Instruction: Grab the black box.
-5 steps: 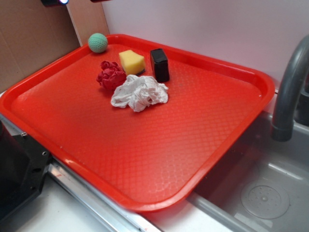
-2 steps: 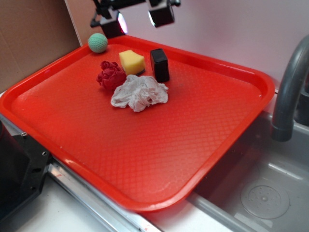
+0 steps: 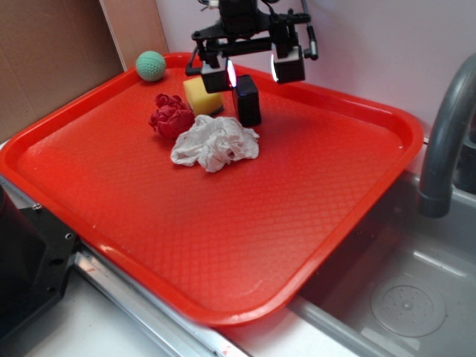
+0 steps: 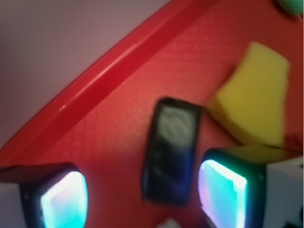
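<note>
From my side: white crumpled cloth (image 3: 216, 143) lies nearest on the red tray (image 3: 297, 223), red crumpled cloth (image 3: 170, 115) to its left. Behind them the black box (image 3: 247, 100) stands upright near the tray's far rim, yellow sponge (image 3: 201, 97) just beside it. End effector (image 3: 251, 71) hovers above the box, fingers (image 4: 222, 192) spread apart, not touching it. Green ball (image 3: 150, 65) sits at the far corner.

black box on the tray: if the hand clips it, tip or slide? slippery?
The black box stands upright, taller than wide, so it probably tips if clipped high. Its glossy faces look slick and rigid. The open hand straddles it; the yellow sponge sits close beside it.
</note>
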